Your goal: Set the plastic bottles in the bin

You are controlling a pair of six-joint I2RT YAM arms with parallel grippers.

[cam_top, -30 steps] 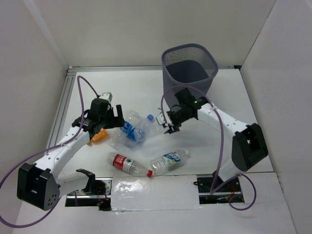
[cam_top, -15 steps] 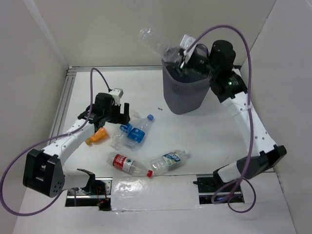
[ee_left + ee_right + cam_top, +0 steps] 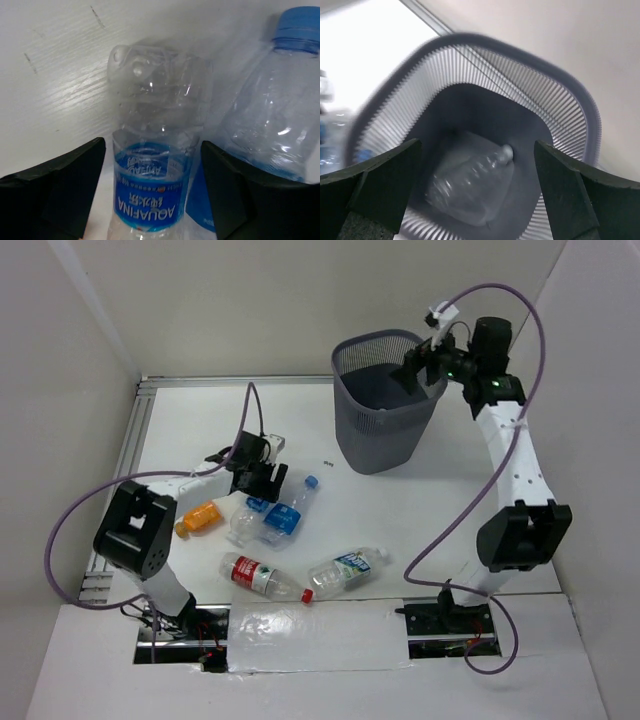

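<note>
Top cam: fixed, high behind arm bases [image 3: 445, 615], looks down & fwd over whole table [image 3: 430, 520]. L wrist cam: v. close, low, faces a blue-label bottle [image 3: 150, 165] lying on table. R wrist cam: just above bin [image 3: 555, 85], looks down inside. Top view shares both bottle & bin.

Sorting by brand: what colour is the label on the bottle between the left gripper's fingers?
Blue label, white lettering; best in left wrist view.
</note>
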